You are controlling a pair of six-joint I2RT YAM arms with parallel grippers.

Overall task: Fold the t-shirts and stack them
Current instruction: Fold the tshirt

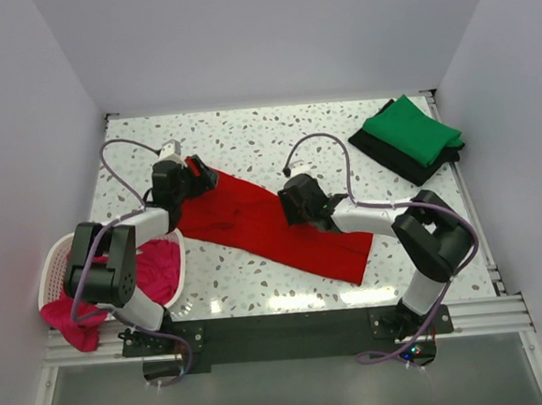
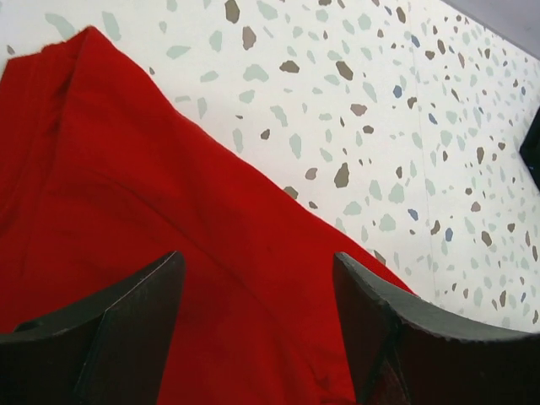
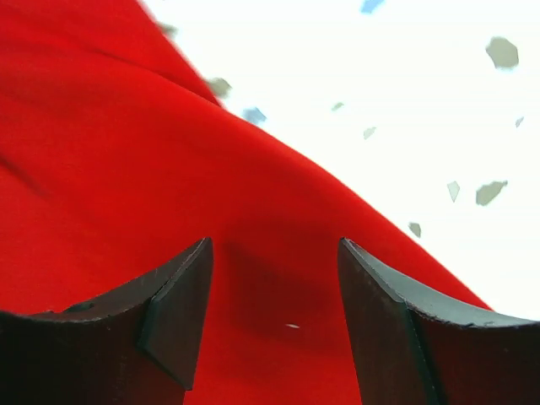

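Observation:
A bright red t-shirt (image 1: 263, 224) lies spread in a long diagonal band across the middle of the speckled table. My left gripper (image 1: 196, 174) is open over its far left end; red cloth (image 2: 126, 211) shows between the fingers (image 2: 135, 321). My right gripper (image 1: 290, 206) is open above the shirt's middle, close over the cloth (image 3: 126, 169), nothing held. A folded green t-shirt (image 1: 411, 130) lies on a folded black t-shirt (image 1: 401, 159) at the far right. A magenta-pink t-shirt (image 1: 159, 268) is bunched in the basket.
A white lattice basket (image 1: 53, 267) stands at the near left table edge, pink cloth hanging over its front rim (image 1: 74, 326). Bare speckled table (image 1: 247, 134) lies behind the red shirt. White walls enclose the table on three sides.

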